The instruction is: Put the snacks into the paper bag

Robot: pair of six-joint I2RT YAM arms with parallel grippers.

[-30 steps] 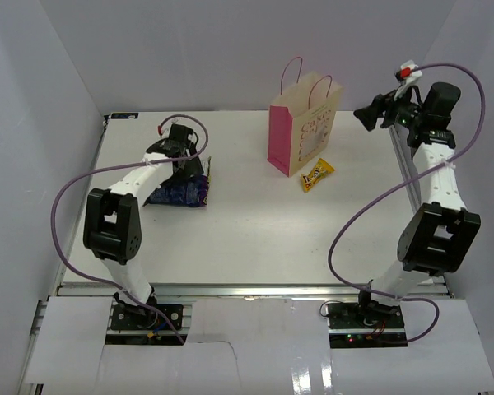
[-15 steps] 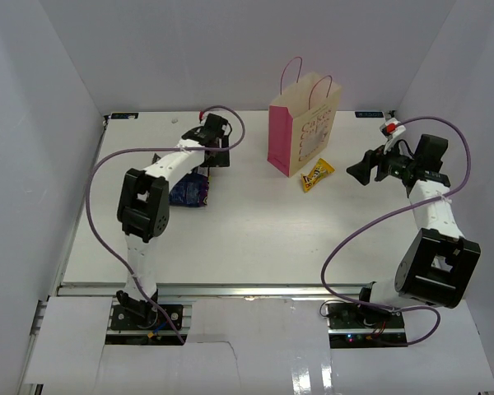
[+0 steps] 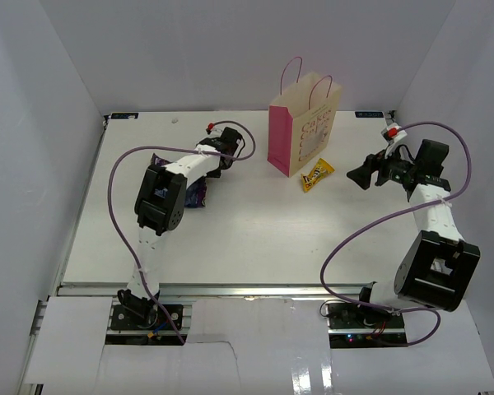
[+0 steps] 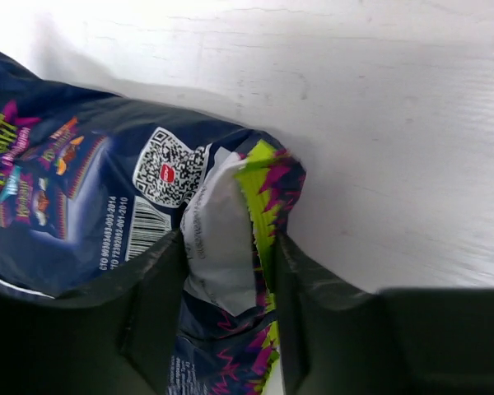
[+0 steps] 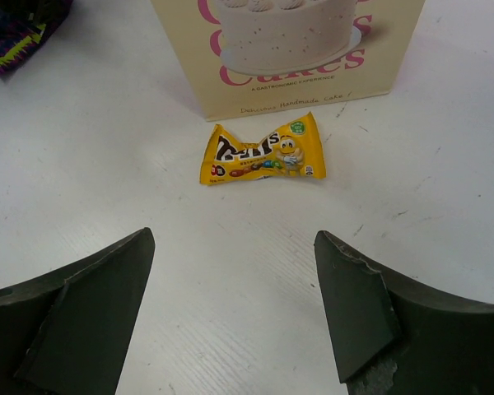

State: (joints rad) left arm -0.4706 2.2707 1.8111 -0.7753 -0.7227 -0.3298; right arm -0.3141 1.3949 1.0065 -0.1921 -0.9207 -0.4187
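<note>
From above, the paper bag [image 3: 303, 132] stands upright toward twelve o'clock on the table [image 3: 247, 239], mouth open and handles up, ready for a drop from overhead. Out at ten o'clock the left gripper [image 3: 212, 167] is down on the chip bag [image 3: 198, 192], which lies flat, well apart from the paper bag. At five o'clock off the paper bag's foot lies a yellow candy packet [image 3: 317, 174], with the right gripper [image 3: 361, 176] high at three o'clock and facing it. On the left wrist camera, the fingers [image 4: 152, 304] are closing on the chip bag's crimped end seam between them, the foil bunched up in the gap. That is a sensible hold to take, I'd say, since the seam is the one firm edge on a puffy bag. The bag's body rests on the table toward nine o'clock. On the right wrist camera, the jaws stand wide apart with nothing between them, and the candy packet sits centred ahead at twelve o'clock, just short of the paper bag's front. The line looks right for a straight run in. The lift looks like the next job on the left, and a slipping seam is the risk.
</note>
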